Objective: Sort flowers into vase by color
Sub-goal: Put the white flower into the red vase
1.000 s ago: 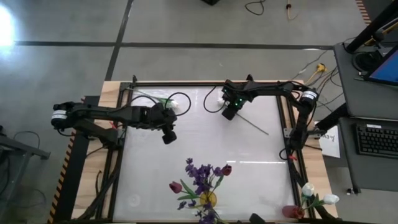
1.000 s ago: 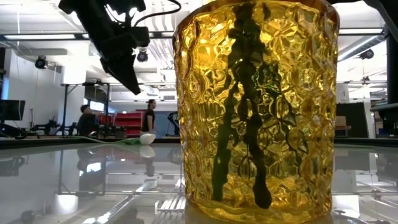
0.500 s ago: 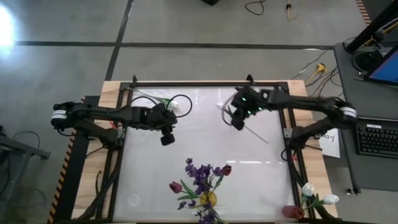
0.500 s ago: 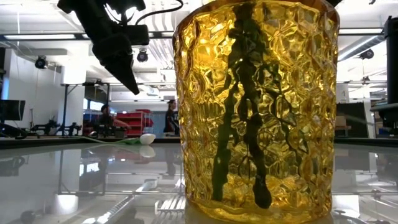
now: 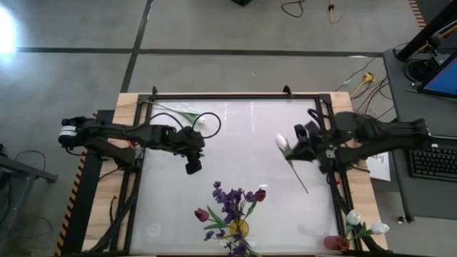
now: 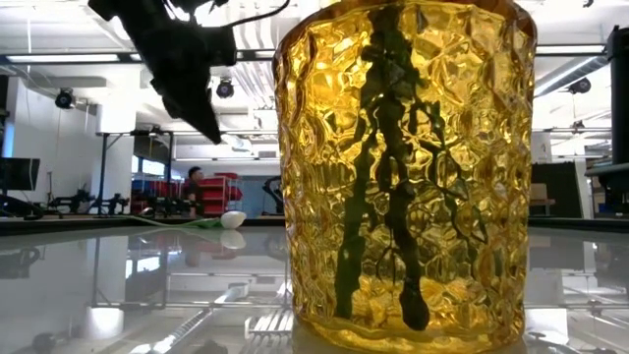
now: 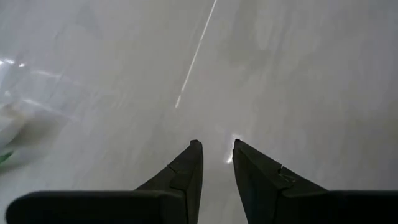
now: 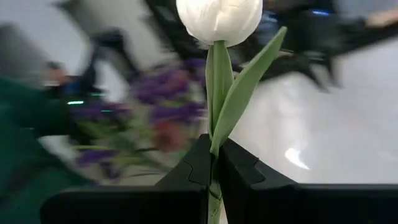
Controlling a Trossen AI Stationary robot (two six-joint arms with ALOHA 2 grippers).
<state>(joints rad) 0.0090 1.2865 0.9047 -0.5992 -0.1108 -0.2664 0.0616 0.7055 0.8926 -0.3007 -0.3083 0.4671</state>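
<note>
The right claw (image 8: 213, 163) is pinching a white tulip (image 5: 283, 143) by its stem above the tabletop (image 5: 235, 153) on the right side, with the stem's lower end cut off from its wrist view. The left claw (image 7: 216, 163) is hovering narrowly parted, gripping nothing. The yellow vase (image 6: 405, 167) is blocking most of the low view.

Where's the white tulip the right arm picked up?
In the high view, the white tulip hangs right of table centre, clamped in the right tool, above the white-flower vase.

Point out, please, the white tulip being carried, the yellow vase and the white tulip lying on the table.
carried white tulip (image 8: 219, 18), right wrist view, bud
yellow vase (image 6: 472, 177), low view, glass wall
lying white tulip (image 5: 201, 123), high view, bud
</note>
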